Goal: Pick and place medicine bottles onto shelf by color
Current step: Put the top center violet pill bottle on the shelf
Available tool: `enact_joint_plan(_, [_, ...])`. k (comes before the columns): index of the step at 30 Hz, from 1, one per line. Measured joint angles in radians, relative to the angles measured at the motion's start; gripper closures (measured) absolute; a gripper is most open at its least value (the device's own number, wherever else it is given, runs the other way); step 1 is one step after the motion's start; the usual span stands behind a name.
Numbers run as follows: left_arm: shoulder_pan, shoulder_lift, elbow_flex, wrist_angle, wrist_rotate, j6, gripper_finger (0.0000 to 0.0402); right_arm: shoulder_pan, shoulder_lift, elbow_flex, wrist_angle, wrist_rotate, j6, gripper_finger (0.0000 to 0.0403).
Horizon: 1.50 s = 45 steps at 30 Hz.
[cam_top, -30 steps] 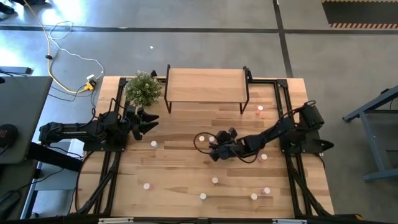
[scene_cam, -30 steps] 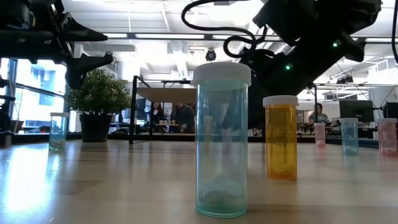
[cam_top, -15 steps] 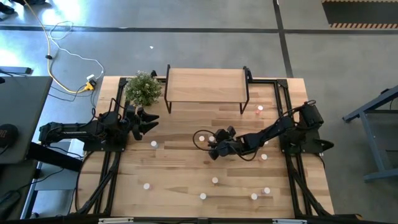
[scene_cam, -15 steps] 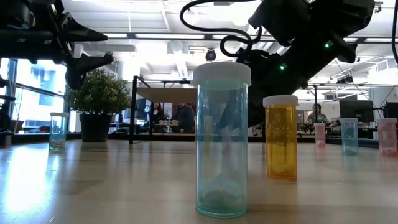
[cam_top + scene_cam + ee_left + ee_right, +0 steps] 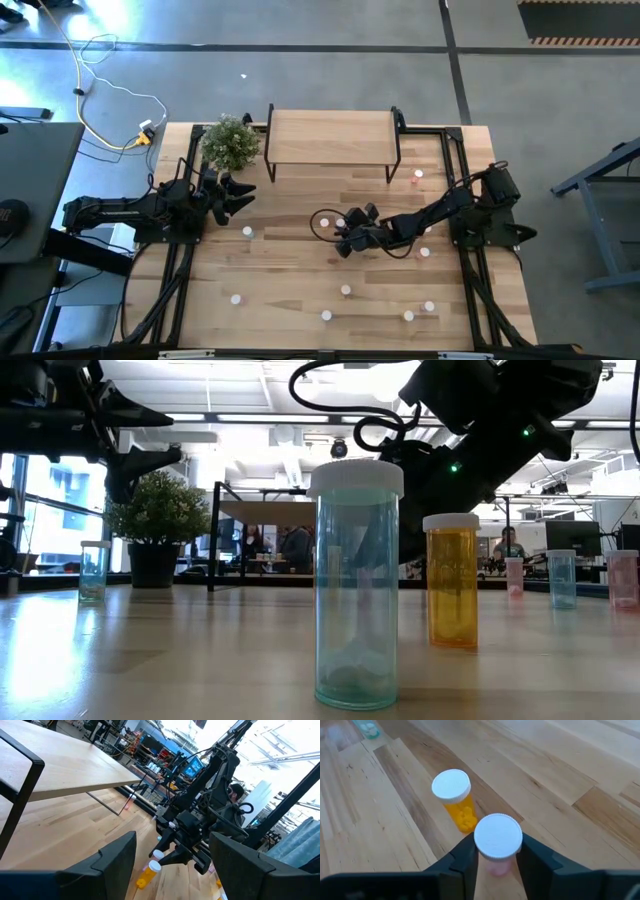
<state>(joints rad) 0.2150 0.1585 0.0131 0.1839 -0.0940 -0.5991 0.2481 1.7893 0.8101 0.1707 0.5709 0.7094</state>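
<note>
The task is sitting at an early stage. The shelf (image 5: 332,135) is carrying no bottles on its board in the high view. The medicine bottles are standing scattered over the surface (image 5: 280,270): one near the shelf's right leg (image 5: 418,177), one left of centre (image 5: 247,232), several along the near edge (image 5: 327,315), and others around the right arm.

The right gripper (image 5: 496,851) is reaching over the middle of the surface, its jaws pressing both sides of a pink bottle (image 5: 498,842) just below the white cap. This bottle is standing upright, apparently not yet lifted. An orange bottle (image 5: 454,795) is standing just beside it. Judged from this, the first pick is under way, and nearly every bottle is awaiting sorting.

The left gripper (image 5: 238,192) is waiting beside the potted plant (image 5: 231,142), jaws spread and holding nothing.

No brand, label or legible writing is showing on any bottle.
</note>
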Motion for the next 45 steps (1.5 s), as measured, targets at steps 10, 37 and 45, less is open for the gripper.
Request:
enact_joint_plan(10, [0.0,0.0,0.0,0.0,0.0,0.0,0.0163,0.0,-0.001,0.0,0.0,0.0,0.0,0.0297])
enact_joint_plan(37, [0.0,0.0,0.0,0.0,0.004,0.0,0.0163,-0.123,-0.384,0.0,-0.055,0.075,-0.159,0.0298])
enact_joint_plan(45, [0.0,0.0,0.0,0.0,0.005,0.0,0.0163,-0.25,-0.555,0.0,-0.049,0.073,-0.363,0.0298])
